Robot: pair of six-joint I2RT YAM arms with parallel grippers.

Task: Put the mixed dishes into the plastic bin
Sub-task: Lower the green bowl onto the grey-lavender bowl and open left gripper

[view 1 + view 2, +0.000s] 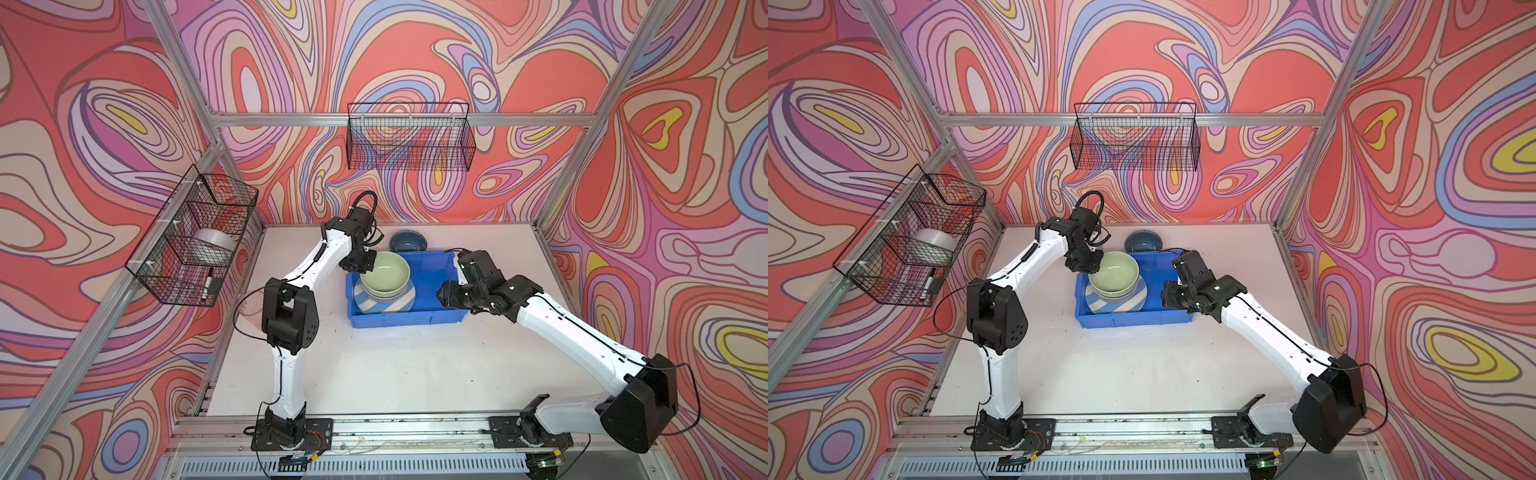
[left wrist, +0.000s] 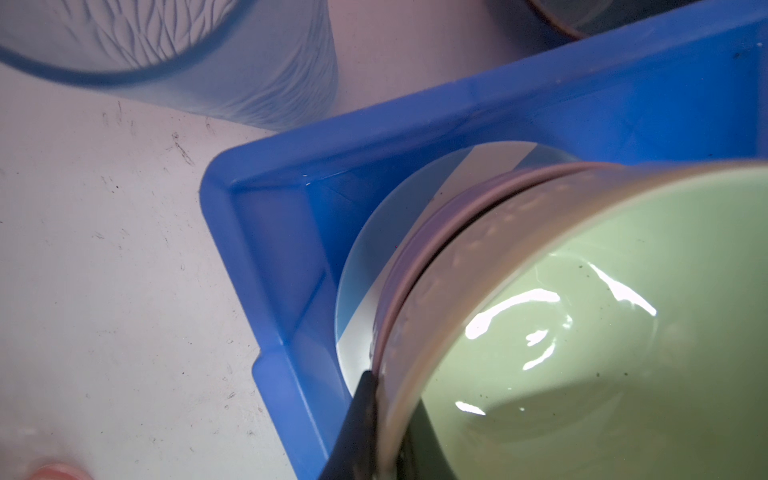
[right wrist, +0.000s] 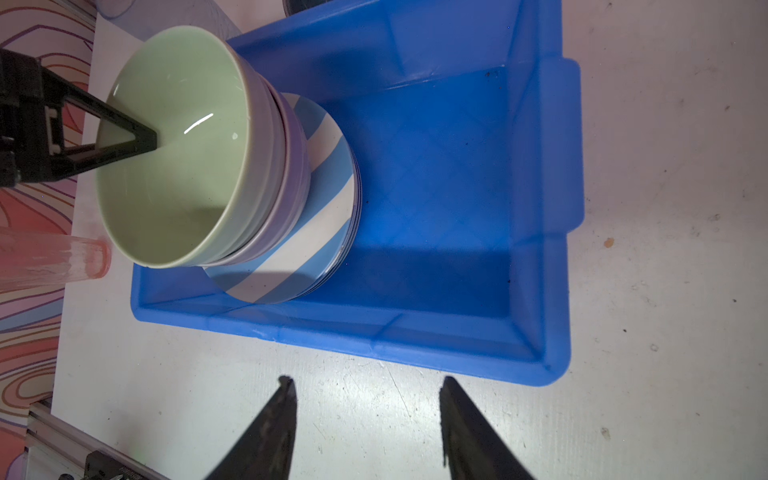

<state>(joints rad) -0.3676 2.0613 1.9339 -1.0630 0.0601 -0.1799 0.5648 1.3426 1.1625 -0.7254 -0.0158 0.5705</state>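
Observation:
The bright blue plastic bin (image 1: 415, 320) (image 1: 1129, 321) (image 3: 457, 208) sits mid-table. Inside it, at its left end, a blue-white striped plate (image 1: 374, 306) (image 3: 307, 249) carries a lavender bowl (image 3: 297, 166) (image 2: 419, 257), with a pale green bowl (image 1: 384, 272) (image 1: 1113, 272) (image 2: 602, 332) nested on top. My left gripper (image 2: 390, 395) (image 1: 365, 266) is shut on the green bowl's rim, one finger inside and one outside. My right gripper (image 3: 368, 386) (image 1: 442, 293) hangs open and empty over the table beside the bin's right end. A dark blue bowl (image 1: 407, 241) (image 1: 1144, 241) stands behind the bin.
A clear bluish tumbler (image 2: 208, 54) and a pink tumbler (image 3: 50, 257) stand on the table just outside the bin's left end. Black wire baskets hang on the back wall (image 1: 409, 137) and the left wall (image 1: 195, 232); the left one holds a white tape roll (image 1: 212, 245).

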